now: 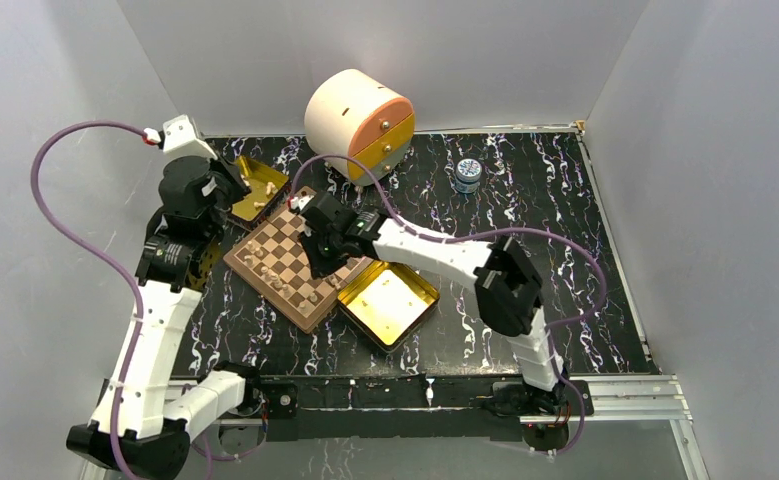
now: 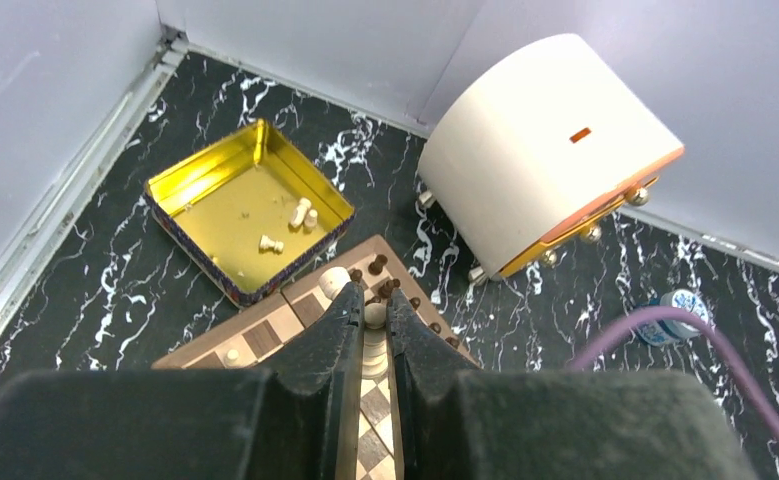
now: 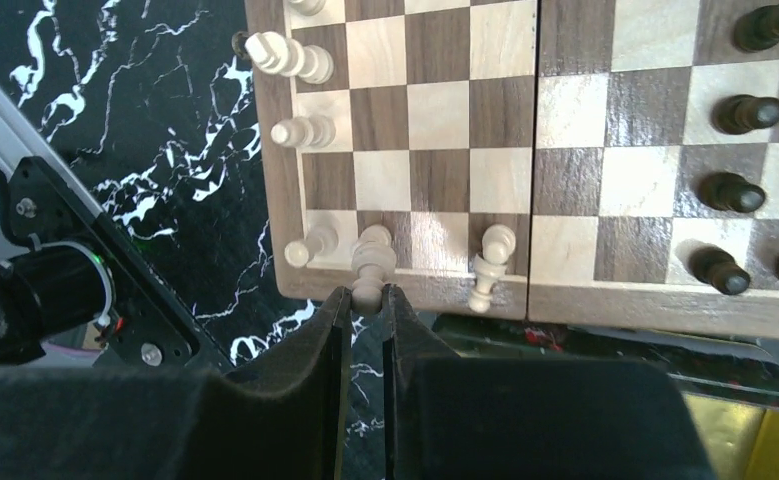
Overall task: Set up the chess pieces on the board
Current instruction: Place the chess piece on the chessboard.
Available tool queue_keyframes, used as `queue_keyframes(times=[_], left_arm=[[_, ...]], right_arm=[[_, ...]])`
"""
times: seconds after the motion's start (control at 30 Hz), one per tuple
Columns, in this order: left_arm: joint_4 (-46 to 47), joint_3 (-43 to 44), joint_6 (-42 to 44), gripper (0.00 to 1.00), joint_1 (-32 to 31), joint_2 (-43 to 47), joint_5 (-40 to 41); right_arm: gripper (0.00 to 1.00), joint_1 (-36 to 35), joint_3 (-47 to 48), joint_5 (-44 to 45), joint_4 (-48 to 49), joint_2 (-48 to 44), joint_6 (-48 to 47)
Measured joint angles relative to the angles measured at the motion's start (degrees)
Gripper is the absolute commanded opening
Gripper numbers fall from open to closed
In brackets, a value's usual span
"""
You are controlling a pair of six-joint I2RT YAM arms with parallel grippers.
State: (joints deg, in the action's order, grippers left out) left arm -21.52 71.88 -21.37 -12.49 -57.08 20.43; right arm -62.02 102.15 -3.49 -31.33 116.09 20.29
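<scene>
Board point(image 3: 615, 308) with both arms pinching
Left gripper point(image 2: 373, 305) nips a tan piece point(image 2: 375, 316) above the corner beside the gold tin point(image 2: 215, 210); right gripper point(image 3: 367, 296) nips a light piece point(image 3: 373, 258) in the air above the board.

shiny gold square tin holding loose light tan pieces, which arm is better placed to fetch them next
Probably left: left gripper hangs beside that tin; right gripper sits across the checkered wooden board.

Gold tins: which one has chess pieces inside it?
The far tin, left of the board: three light pieces lie in it. The near tin, right of the board, shows none.
</scene>
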Motion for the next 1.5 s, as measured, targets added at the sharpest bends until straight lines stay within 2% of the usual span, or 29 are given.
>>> queue_keyframes(times=[0.4, 0.9, 1.03, 1.17, 1.37, 1.5], left_arm=[[-1.09, 0.59, 1.25, 0.00, 0.00, 3.34, 1.60], [-1.49, 0.61, 2.29, 0.00, 0.00, 4.04, 1.68], [-1.49, 0.61, 2.32, 0.00, 0.00, 4.02, 1.66], [-1.51, 0.61, 2.34, 0.00, 0.00, 4.02, 1.66], [-1.51, 0.59, 2.34, 0.00, 0.00, 4.02, 1.66], [-1.51, 0.61, 2.36, 0.00, 0.00, 4.02, 1.66]], right_arm=[[0.06, -0.35, 15.61, -1.31, -10.19, 14.82, 3.82], [0.12, -0.37, 23.30, -1.86, -14.08, 20.96, 5.35], [0.18, -0.37, 24.37, -1.97, -15.04, 21.53, 5.49], [0.28, -0.37, 24.81, -2.38, -15.23, 21.77, 5.73], [0.35, -0.37, 24.83, -3.21, -15.23, 22.12, 6.21], [0.36, -0.37, 24.83, -3.80, -15.19, 22.32, 6.45]])
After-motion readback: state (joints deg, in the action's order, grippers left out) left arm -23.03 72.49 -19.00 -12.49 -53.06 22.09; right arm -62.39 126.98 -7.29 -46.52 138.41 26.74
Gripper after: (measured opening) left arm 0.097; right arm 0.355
